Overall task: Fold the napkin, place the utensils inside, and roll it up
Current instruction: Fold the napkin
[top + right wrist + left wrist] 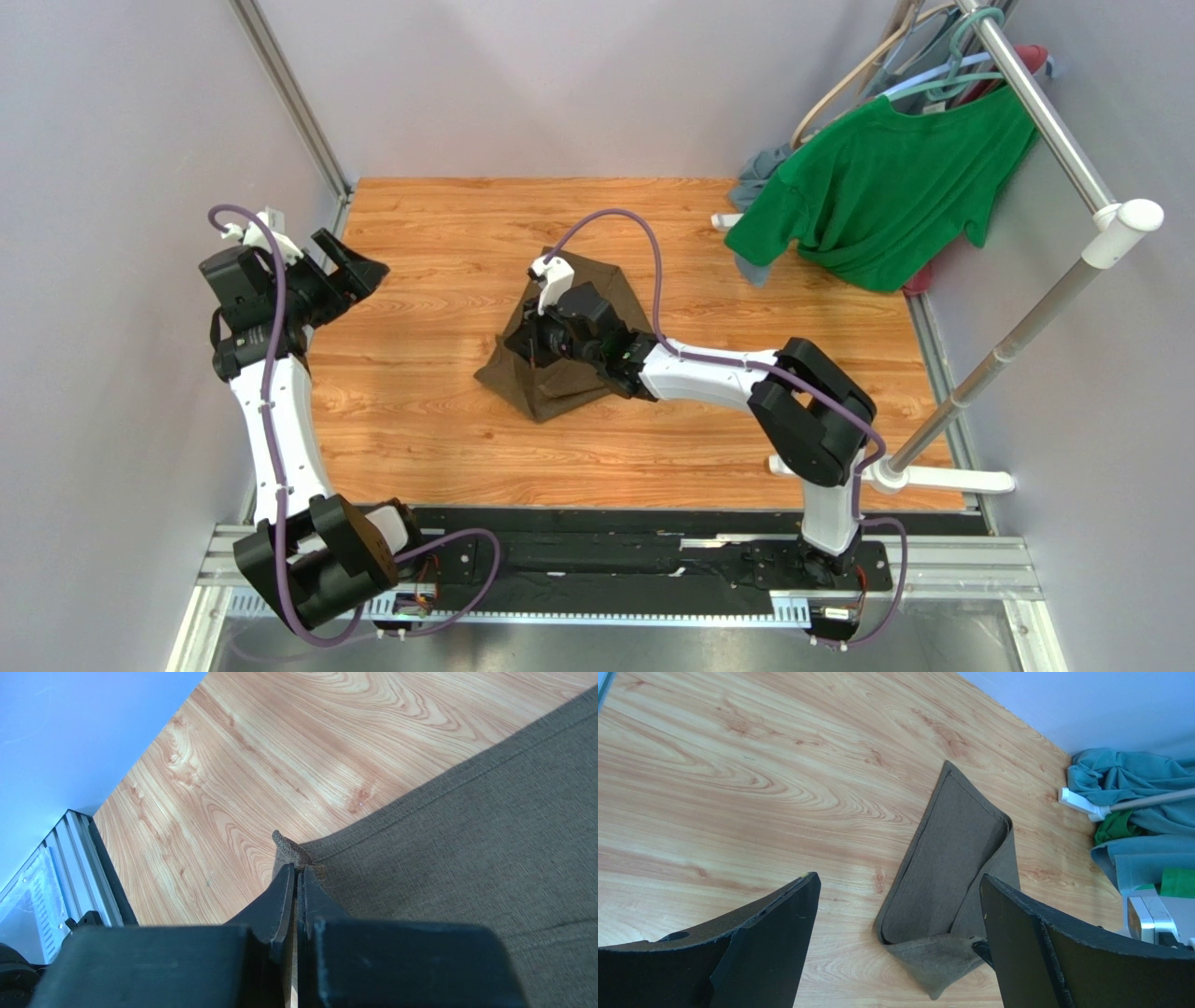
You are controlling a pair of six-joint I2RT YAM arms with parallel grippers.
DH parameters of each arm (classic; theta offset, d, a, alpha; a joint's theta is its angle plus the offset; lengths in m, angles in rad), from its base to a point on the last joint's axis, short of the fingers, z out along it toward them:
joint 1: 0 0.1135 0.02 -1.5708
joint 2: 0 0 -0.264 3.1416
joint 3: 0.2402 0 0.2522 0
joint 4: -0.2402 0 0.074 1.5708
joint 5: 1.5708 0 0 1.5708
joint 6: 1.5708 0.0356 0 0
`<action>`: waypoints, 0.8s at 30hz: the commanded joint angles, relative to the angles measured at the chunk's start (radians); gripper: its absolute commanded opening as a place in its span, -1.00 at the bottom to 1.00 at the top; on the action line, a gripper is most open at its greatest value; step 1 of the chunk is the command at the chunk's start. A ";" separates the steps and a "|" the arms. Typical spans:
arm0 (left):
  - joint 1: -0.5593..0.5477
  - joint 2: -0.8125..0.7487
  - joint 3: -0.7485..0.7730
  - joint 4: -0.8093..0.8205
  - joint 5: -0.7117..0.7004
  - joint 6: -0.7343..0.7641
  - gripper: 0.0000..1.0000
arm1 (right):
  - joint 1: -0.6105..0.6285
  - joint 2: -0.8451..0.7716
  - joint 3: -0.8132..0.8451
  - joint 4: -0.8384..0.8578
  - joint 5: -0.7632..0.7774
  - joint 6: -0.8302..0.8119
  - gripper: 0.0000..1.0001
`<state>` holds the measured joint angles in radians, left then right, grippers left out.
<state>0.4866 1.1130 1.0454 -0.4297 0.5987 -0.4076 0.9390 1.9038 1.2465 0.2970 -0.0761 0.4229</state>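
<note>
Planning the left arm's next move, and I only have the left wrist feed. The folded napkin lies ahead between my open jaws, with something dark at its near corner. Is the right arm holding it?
Observer: Yes. On the right wrist feed the right jaws are shut on a corner of the napkin.
Operator: Where on the table is that?
Observer: Overhead, the right arm reaches to the middle of the table, with its wrist over the napkin.
Operator: And where is my arm relative to it?
Observer: Overhead, the left arm stands at the table's left edge, with the left jaws open and apart from the napkin.
</note>
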 commanded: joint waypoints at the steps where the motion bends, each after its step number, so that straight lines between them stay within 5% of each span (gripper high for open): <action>1: -0.003 -0.007 -0.004 0.039 0.026 -0.016 0.86 | -0.008 -0.063 -0.039 0.040 0.027 0.016 -1.00; 24: -0.003 -0.005 -0.007 0.048 0.039 -0.022 0.86 | -0.097 -0.328 -0.214 -0.076 0.249 0.042 -1.00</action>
<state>0.4866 1.1130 1.0405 -0.4217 0.6205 -0.4221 0.8585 1.6310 1.0611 0.2295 0.0990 0.4549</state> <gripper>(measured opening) 0.930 0.011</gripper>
